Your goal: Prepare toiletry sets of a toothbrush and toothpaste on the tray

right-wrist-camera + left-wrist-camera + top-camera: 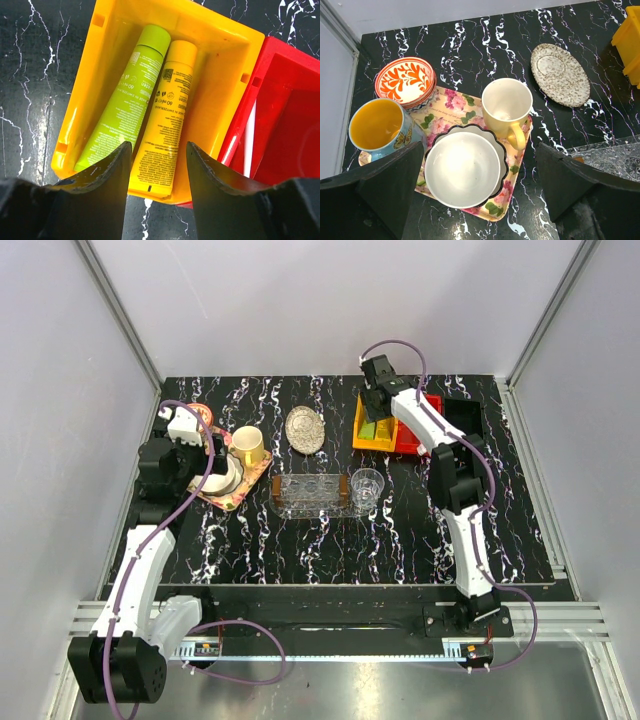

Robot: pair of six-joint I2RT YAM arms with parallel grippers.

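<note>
Two toothpaste tubes lie side by side in a yellow bin (215,55): a lime green one (125,100) and an orange-yellow one (167,115). My right gripper (157,150) hovers over the near end of the orange-yellow tube, open, its jaws either side of the tube and apart from it. A white toothbrush (248,135) shows as a slim stick in the red bin (290,100). The clear rectangular tray (310,493) lies mid-table with nothing on it. My left gripper (480,165) is wide open above a white bowl (462,167).
A floral tray (455,102) at the left holds the white bowl, a yellow mug (507,107) and a blue cup (377,125); an orange patterned bowl (405,80) sits behind. A silvery dish (305,429), a clear glass (366,487) and a black bin (462,418) stand nearby.
</note>
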